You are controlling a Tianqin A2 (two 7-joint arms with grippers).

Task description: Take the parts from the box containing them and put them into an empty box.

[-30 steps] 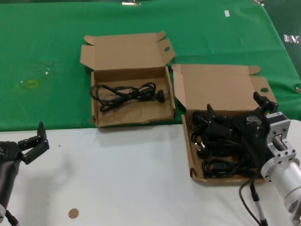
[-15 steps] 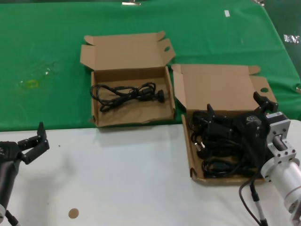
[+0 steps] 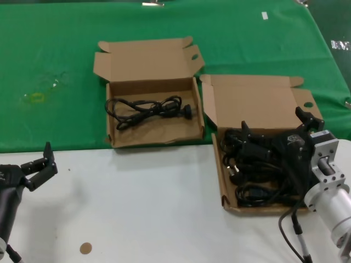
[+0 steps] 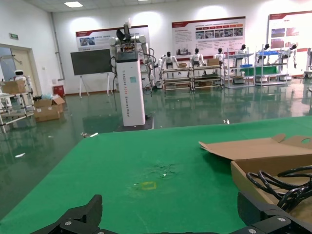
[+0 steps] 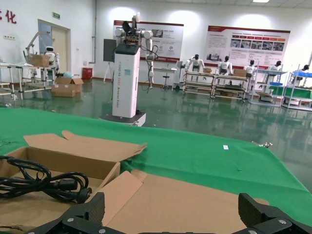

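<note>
right gripper (image 3: 274,134) hangs low over the longer cardboard box (image 3: 258,109) at the right of the table, its two black fingers (image 3: 246,133) spread wide apart and clasping nothing; one tip stands above the pile of cords near the box's middle, the other (image 3: 307,118) near the box's far right corner. in the right wrist view the same fingertips (image 5: 83,214) show at the lower edge, far apart, with the open lid flap (image 5: 175,204) of that box beyond them. under the gripper the tray is filled with black power cords (image 3: 252,170), a tangled heap of coils and chunky plugs lying from the near wall back to the fold of the lid

left gripper (image 3: 38,164) is parked well away at the left edge, over the white table surface (image 3: 142,208), fingers parted and empty; its wrist view shows both tips (image 4: 78,219) wide apart

the squarer box (image 3: 153,126) sits on the green cloth (image 3: 55,66) behind the white surface, just beside the longer box, their near corners almost touching. one black cord (image 3: 148,108) lies inside it, stretched across the back half of the tray, a loop at its left end and a plug at its right end near the right wall. its lid stands open toward the back. a small brown round disc (image 3: 85,248) lies on the white surface near the left arm
</note>
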